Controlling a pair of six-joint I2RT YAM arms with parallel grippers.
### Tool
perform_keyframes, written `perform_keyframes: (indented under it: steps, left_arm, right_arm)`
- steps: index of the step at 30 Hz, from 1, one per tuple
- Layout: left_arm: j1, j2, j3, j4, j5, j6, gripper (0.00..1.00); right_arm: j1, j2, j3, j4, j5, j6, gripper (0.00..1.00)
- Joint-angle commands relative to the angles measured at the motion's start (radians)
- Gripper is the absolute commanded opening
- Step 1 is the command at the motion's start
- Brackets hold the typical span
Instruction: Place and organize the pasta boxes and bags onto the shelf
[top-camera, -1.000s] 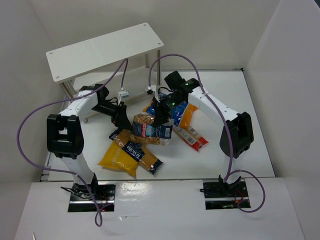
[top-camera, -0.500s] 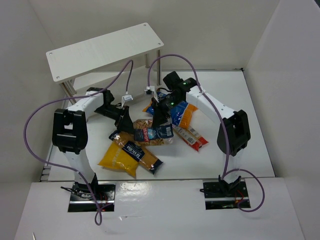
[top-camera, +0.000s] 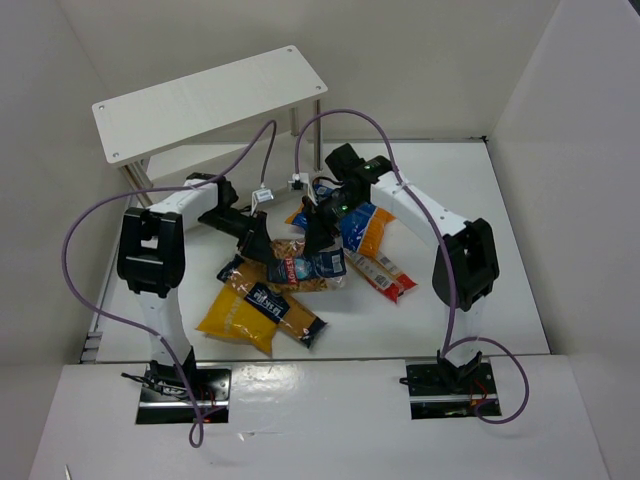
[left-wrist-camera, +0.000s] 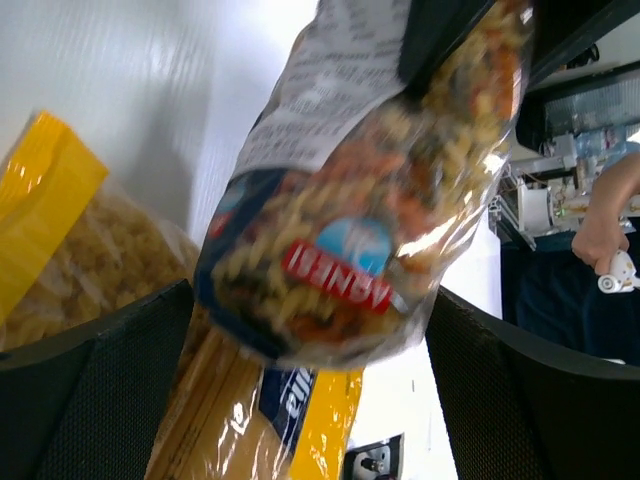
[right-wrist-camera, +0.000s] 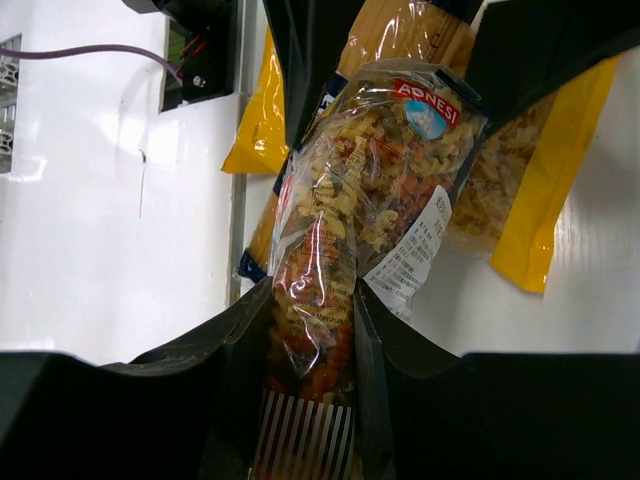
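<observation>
At table centre: the clear fusilli bag (top-camera: 300, 266) is held up above the pile of packets, well apart from the shelf (top-camera: 210, 100) at far left.
Right gripper (right-wrist-camera: 310, 300): pinched narrow on the bag's striped end, holding it.
Left gripper (left-wrist-camera: 308, 330): fingers spread wide, flanking the bag's labelled end, no grip yet.
Doing it well: likely a handover, so close the left on the bag's body before the right lets go, and squeeze gently because the pasta may crush.
Packets: six countable, overlapping, perhaps more.
Shelf: one, two tiers.
Grippers: two.
</observation>
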Motion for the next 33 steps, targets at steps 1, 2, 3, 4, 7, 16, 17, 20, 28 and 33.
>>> perform_keyframes:
  steps: [1, 2, 3, 4, 7, 16, 17, 20, 28, 33]
  left_arm:
    - [-0.039, 0.004, 0.062, -0.009, 0.078, 0.053, 1.0]
    - [-0.056, 0.004, 0.062, -0.009, 0.078, 0.053, 1.0]
    - [-0.056, 0.004, 0.062, -0.009, 0.078, 0.053, 1.0]
    - [-0.072, 0.004, 0.062, -0.009, 0.078, 0.044, 1.0]
    - [-0.111, 0.004, 0.062, -0.009, 0.078, 0.044, 1.0]
    - [-0.201, 0.004, 0.062, -0.018, 0.078, 0.044, 0.81]
    - [-0.201, 0.004, 0.071, -0.018, 0.078, 0.044, 0.75]
    - [-0.211, 0.013, 0.096, -0.018, 0.062, 0.024, 0.18]
    - [-0.211, 0.013, 0.133, -0.018, 0.022, -0.012, 0.0]
    - [-0.211, 0.004, 0.122, -0.018, 0.011, -0.012, 0.0]
  right_arm:
    - [0.011, 0.004, 0.073, -0.036, -0.148, -0.011, 0.0]
    - [0.011, 0.013, 0.073, -0.036, -0.148, -0.011, 0.0]
    - [0.011, 0.024, 0.082, -0.036, -0.161, -0.022, 0.0]
    - [0.011, 0.024, 0.082, -0.046, -0.161, -0.022, 0.0]
    - [0.011, 0.042, 0.107, -0.056, -0.161, -0.031, 0.0]
    - [0.011, 0.043, 0.116, -0.065, -0.152, -0.041, 0.0]
    - [0.011, 0.043, 0.116, -0.065, -0.152, -0.041, 0.0]
    - [0.011, 0.043, 0.116, -0.045, -0.113, -0.016, 0.0]
    - [-0.05, -0.1, 0.01, 0.059, 0.135, 0.076, 1.0]
    - [-0.261, -0.207, -0.092, 0.131, 0.146, 0.134, 1.0]
